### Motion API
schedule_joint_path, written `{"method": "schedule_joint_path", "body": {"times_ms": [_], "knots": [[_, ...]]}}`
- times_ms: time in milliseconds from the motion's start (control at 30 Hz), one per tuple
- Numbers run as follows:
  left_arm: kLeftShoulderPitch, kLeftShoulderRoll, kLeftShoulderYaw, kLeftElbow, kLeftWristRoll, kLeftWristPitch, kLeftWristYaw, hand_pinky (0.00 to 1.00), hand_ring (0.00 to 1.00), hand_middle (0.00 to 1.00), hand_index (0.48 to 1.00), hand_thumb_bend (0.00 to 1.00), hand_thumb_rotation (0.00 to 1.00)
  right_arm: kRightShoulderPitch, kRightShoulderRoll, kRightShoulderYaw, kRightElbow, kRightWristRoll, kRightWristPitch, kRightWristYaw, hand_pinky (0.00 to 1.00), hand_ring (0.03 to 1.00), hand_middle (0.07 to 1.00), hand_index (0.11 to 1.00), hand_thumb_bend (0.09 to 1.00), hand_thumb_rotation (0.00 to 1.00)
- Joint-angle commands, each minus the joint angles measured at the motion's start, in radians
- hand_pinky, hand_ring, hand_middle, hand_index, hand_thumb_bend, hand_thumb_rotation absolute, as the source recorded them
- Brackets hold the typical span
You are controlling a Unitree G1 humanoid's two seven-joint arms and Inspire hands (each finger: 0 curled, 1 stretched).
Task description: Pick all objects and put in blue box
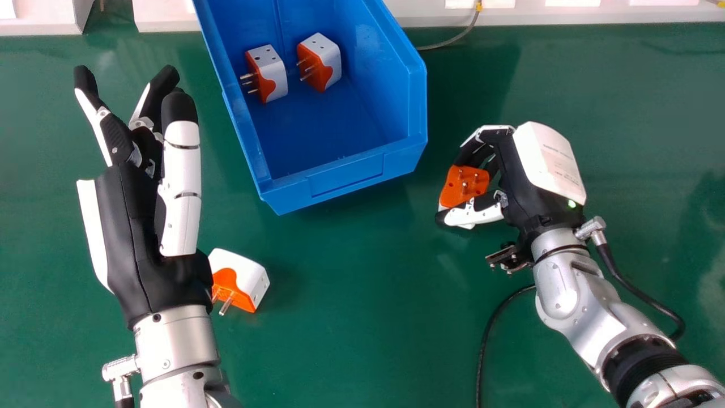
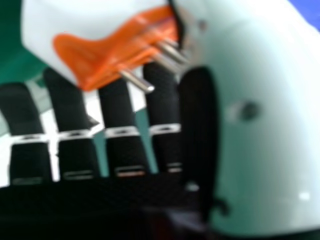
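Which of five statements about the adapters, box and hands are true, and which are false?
1. The box holds three adapters. False: two adapters lie in it.
2. The right hand grips an adapter. True.
3. The left hand is curled round an adapter. False: it is open and holds nothing.
4. Another adapter lies on the table near the left hand's wrist. True.
5. The right hand is above the box. False: it is to the box's right in the head view.
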Motion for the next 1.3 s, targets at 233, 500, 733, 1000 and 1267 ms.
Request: {"method": "schedule_joint_path", "body": {"times_ms": [233,500,733,1000,1267], "knots": [[-0.018,-0.058,0.000,-0.003,0.001,-0.025,0.000,0.85,0.87,0.86,0.834,0.58,0.68,0.043,-0.031,-0.029,-0.278,-0.002,-0.046,-0.090,0.34,0.416,0.492,0.503,0.499,0.00],[-0.020,-0.054,0.001,-0.007,0.007,-0.014,0.000,0.85,0.87,0.86,0.837,0.58,0.68,0.159,-0.050,-0.091,-0.697,-0.067,0.019,-0.145,0.35,0.404,0.480,0.514,0.498,0.00],[-0.012,-0.053,-0.001,-0.015,0.011,-0.007,0.001,0.84,0.87,0.86,0.836,0.57,0.70,0.219,-0.017,-0.112,-0.901,-0.110,0.032,-0.165,0.33,0.392,0.481,0.521,0.496,0.00],[0.002,-0.052,-0.006,-0.018,0.020,-0.013,0.002,0.85,0.88,0.87,0.841,0.55,0.71,0.246,0.050,-0.060,-0.973,-0.136,0.033,-0.117,0.31,0.398,0.498,0.523,0.494,0.00],[-0.005,-0.053,-0.001,-0.010,0.020,-0.009,0.003,0.85,0.88,0.87,0.844,0.56,0.72,0.143,0.084,0.036,-0.771,-0.173,-0.093,-0.137,0.32,0.417,0.499,0.474,0.499,0.00]]}}
